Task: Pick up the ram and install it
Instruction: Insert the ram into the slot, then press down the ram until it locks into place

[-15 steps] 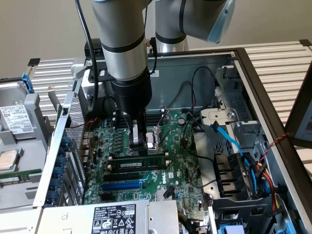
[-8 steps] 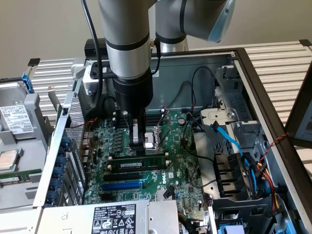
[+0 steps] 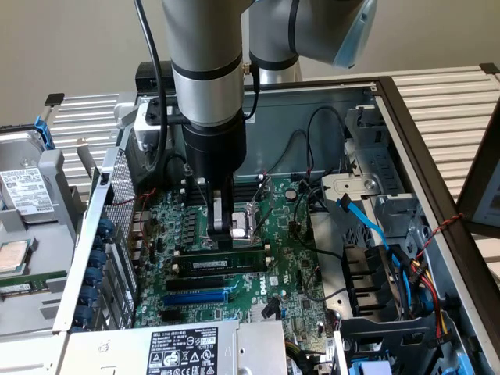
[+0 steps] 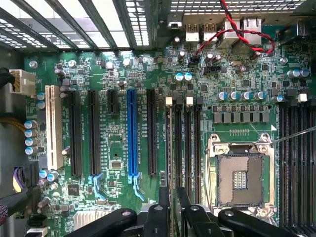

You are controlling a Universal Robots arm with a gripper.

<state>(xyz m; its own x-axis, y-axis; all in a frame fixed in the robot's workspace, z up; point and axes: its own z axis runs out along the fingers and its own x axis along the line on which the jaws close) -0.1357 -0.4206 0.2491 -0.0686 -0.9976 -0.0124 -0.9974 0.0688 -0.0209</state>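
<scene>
Ram (image 3: 226, 264) stands on edge, long axis nine-to-three o'clock in the exterior view, label showing; wrist view shows it edge-on beneath the released pincer (image 4: 173, 205).

Green motherboard (image 4: 123, 133) with blue slot (image 4: 131, 133), black slots (image 4: 94, 133) and bare processor socket (image 4: 242, 177).

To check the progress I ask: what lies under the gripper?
The ram stands on edge in a black slot below the gripper. The ram covers the slot's contacts, so how deep it sits cannot be seen.
</scene>
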